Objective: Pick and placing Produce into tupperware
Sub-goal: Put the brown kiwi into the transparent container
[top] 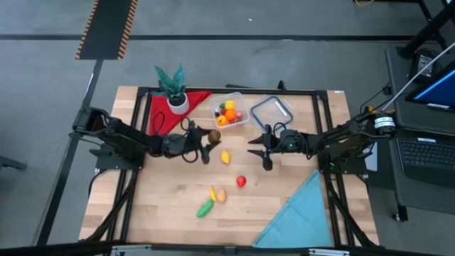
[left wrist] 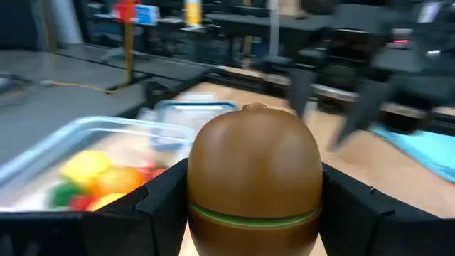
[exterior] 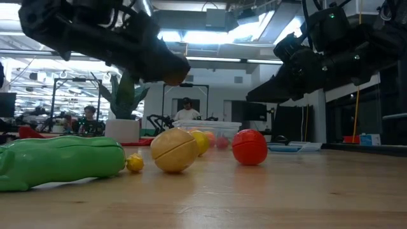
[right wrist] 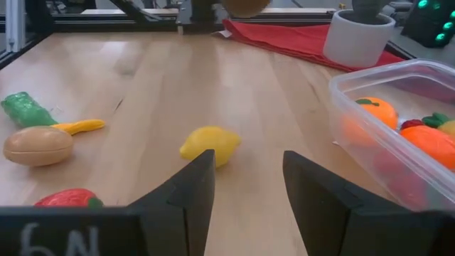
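My left gripper [top: 208,139] is shut on a brown toy kiwi [left wrist: 252,171] with a green seam, held above the table just near-left of the tupperware [top: 232,111]. The clear tupperware holds orange, yellow, red and green produce. My right gripper [right wrist: 249,186] hangs open over the table's middle, with a yellow lemon [right wrist: 210,144] lying just beyond its fingers. A red piece [top: 241,181], a tan potato [top: 222,195], a yellow piece [top: 212,192] and a green piece [top: 205,208] lie on the wood nearer the front. My left gripper pinches the kiwi's sides [left wrist: 202,203] between its two fingers [left wrist: 160,210], low on the body near the green seam. The fingers come in about level from the table's left. The kiwi is lifted clear of the table [exterior: 173,70], its rounded end pointing away from the fingers.
The clear lid [top: 272,110] with a dark rim lies right of the tupperware. A potted plant [top: 174,91] stands on a red cloth [top: 165,112] at the far left. A teal cloth [top: 298,212] covers the near right corner. Bare wood shows between the arms.
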